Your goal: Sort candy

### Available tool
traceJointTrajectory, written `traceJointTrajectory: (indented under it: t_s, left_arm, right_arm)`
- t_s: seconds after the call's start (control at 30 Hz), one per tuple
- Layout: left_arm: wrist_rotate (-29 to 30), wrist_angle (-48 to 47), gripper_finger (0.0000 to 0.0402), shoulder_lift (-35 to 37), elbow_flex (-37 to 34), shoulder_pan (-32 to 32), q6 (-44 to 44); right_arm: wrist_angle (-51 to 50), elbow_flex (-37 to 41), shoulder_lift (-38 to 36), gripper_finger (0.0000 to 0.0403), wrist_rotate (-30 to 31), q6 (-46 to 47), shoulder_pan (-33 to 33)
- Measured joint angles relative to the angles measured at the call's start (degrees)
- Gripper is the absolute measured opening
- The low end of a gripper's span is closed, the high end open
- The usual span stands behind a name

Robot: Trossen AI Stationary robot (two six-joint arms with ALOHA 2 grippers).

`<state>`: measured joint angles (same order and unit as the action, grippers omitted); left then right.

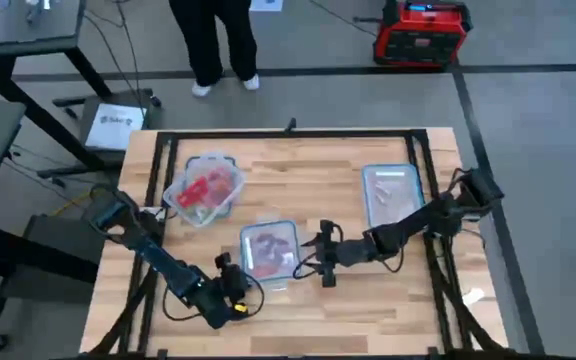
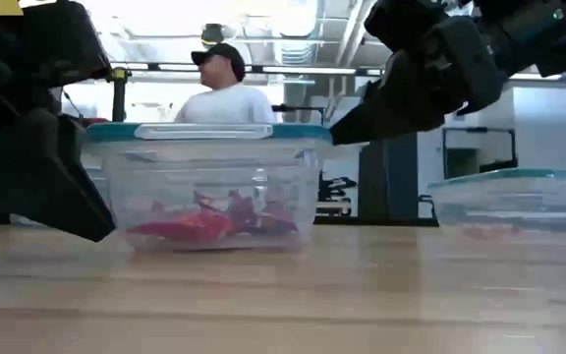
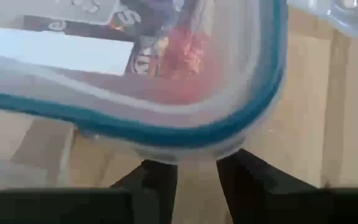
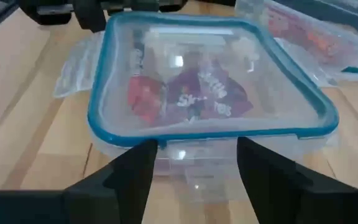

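Now the middle tub [image 1: 269, 250] is seen from above at the front centre of the bench [image 1: 298, 160], with the left gripper [image 1: 236, 290] just at its near left corner and the right gripper [image 1: 320, 255] close against its right side; purple and red candy [image 1: 268, 246] is made out inside it. More is given by the right wrist view: the tub's bluish rim [image 4: 98, 112] is framed between two dark fingers [image 4: 132, 171] held apart, and a red piece [image 4: 146, 99] is shown lying beside purple ones [image 4: 213, 96] on the tub floor. In the left wrist view the same rim [image 3: 166, 134] is met very close, the two fingers [image 3: 160, 180] set slightly apart below it without being closed on it; red candy [image 3: 185, 53] is glimpsed through the plastic. From bench height the tub [image 2: 209, 187] is seen side-on, red and dark wrappers [image 2: 204, 224] resting at its bottom, a dark arm looming on either side. A second tub [image 1: 205, 188] heaped with red candy is placed at the back left, tilted off square; a third tub [image 1: 392, 192] is stood at the right, its contents too faint to be told. Light wood planks are shown on the bench; beyond it a person [image 2: 226, 88] in a cap and white top is seen, and a red box [image 1: 420, 32] is parked on the grey floor.
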<state>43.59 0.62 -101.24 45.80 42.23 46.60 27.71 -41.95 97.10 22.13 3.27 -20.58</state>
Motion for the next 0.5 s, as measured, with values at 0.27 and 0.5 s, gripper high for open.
traceJointTrajectory:
  t_s: [0.27, 0.5]
  left_arm:
    - [-0.8, -0.4, 0.0093, 0.0, 0.0, 0.0, 0.2]
    - [-12.9, -6.5, 0.0093, 2.6, 2.4, 0.5, 5.1]
  right_arm:
    - [-3.0, -0.1, 0.3, 0.0214, -1.0, -0.1, -0.7]
    - [-11.5, -0.1, -6.9, 0.0214, -1.5, -0.2, -2.1]
